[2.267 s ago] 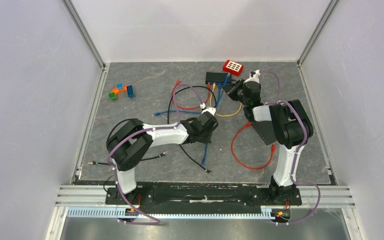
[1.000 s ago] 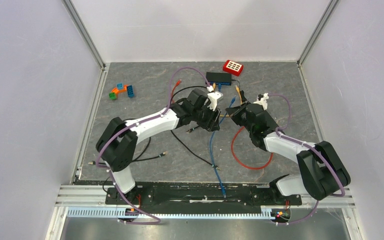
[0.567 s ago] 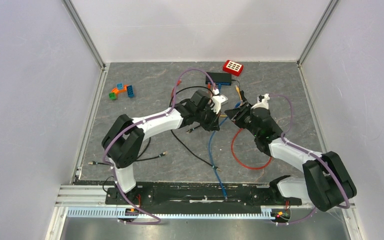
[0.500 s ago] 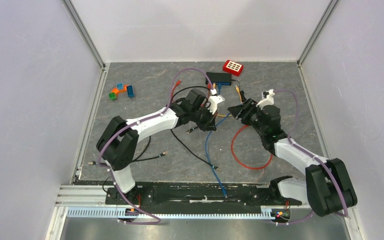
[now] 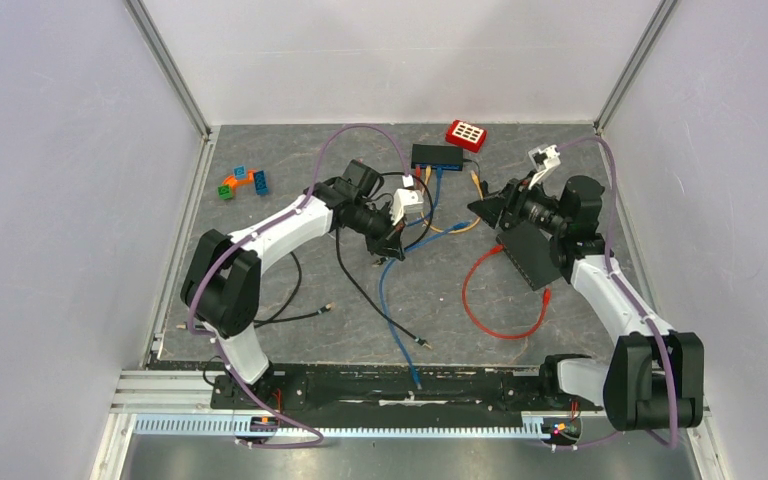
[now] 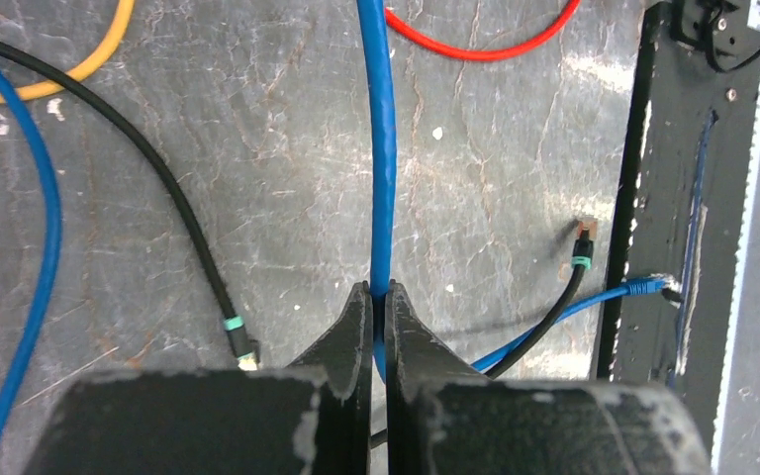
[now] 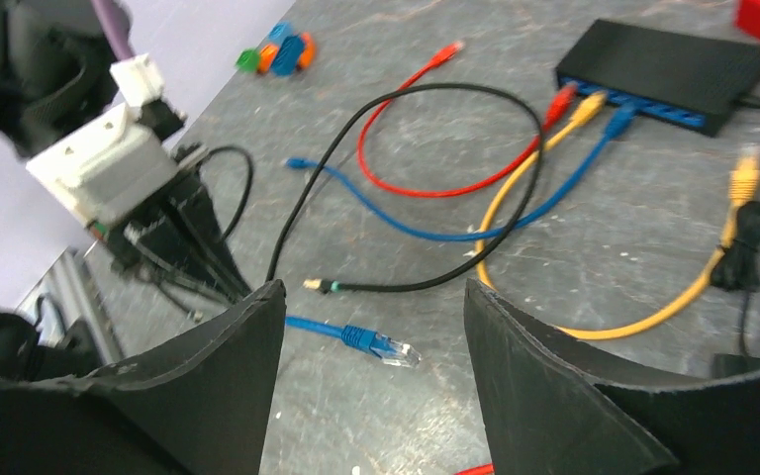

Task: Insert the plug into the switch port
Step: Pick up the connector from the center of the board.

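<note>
The blue cable (image 6: pixel 384 148) tight in the left gripper (image 6: pixel 378 295); right gripper (image 7: pixel 371 295) wide, empty, right of the black switch (image 7: pixel 663 71).

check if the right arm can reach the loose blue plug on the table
Probably yes: the right gripper is open and empty, and the blue plug lies just ahead with nothing between.
</note>
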